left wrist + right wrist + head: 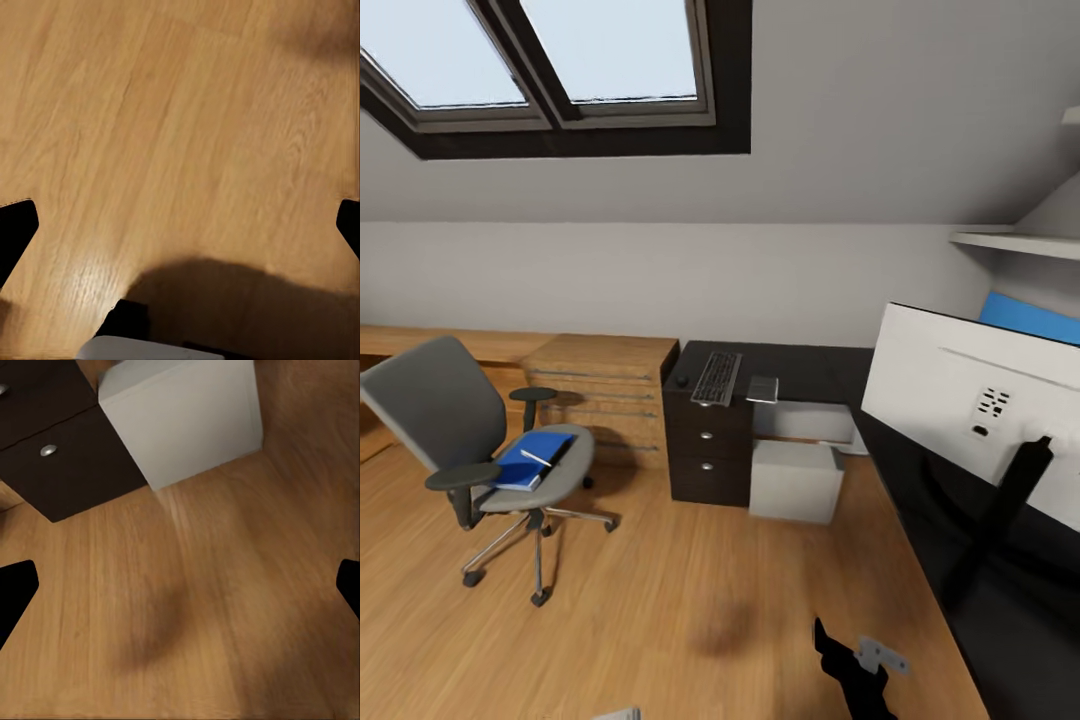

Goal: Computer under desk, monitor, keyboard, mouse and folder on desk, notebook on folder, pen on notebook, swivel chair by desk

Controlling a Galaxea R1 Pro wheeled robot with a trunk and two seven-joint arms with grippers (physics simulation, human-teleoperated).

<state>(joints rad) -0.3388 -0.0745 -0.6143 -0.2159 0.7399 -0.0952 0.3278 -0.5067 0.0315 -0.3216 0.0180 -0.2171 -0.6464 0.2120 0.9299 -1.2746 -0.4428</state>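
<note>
Head view: the swivel chair sits out on the oak floor at about 9 o'clock, well apart from the table. The blue folder lies on its seat, with the dark notebook and white pen on top. On the table's far end, the keyboard has the mouse just beside it. The computer stands under the table next to the drawers. At 3 o'clock the monitor stands on the table, back toward us.

Left wrist view: the left end effector is spread wide over bare floor.

Right wrist view: the right end effector is also spread, empty, over the floor near the computer and drawers.
</note>
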